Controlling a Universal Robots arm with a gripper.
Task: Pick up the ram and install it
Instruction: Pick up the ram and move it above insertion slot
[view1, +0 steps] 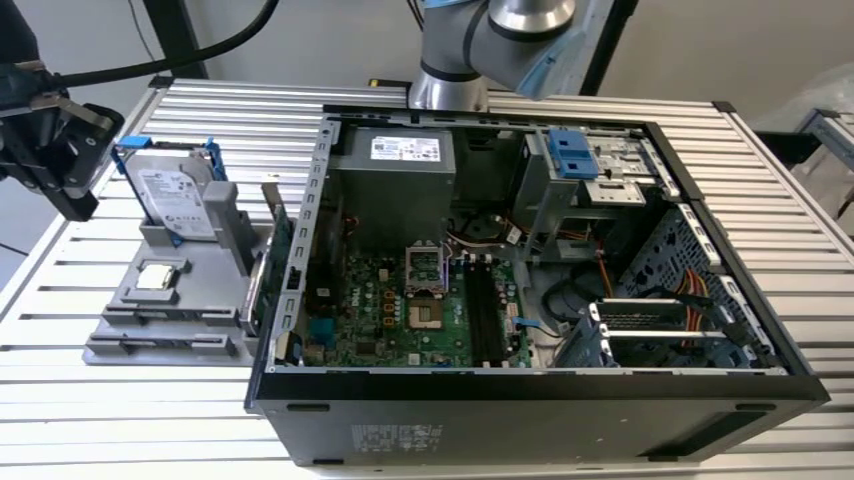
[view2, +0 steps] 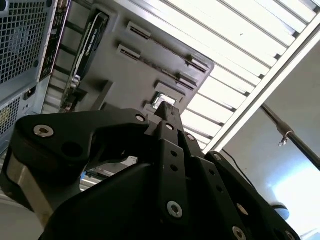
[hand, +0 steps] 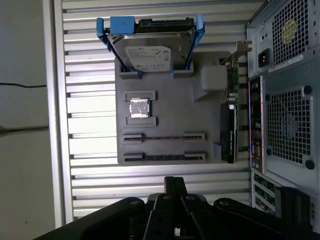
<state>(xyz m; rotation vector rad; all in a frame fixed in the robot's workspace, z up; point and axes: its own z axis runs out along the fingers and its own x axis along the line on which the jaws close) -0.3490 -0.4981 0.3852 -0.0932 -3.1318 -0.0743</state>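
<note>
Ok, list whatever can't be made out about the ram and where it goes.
The ram: edge-on in the grey holder's slot in the first wrist view; faces and label hidden.
The motherboard memory slots: too small in the exterior view to tell filled from empty.
The gripper: cut off at the exterior view's left edge.

Exterior view: high, angled down; grey parts tray (view1: 200, 300) at the exterior view's left. First wrist view: past gripper (hand: 175, 182), square above tray. Second wrist view: oblique across same tray.
</note>
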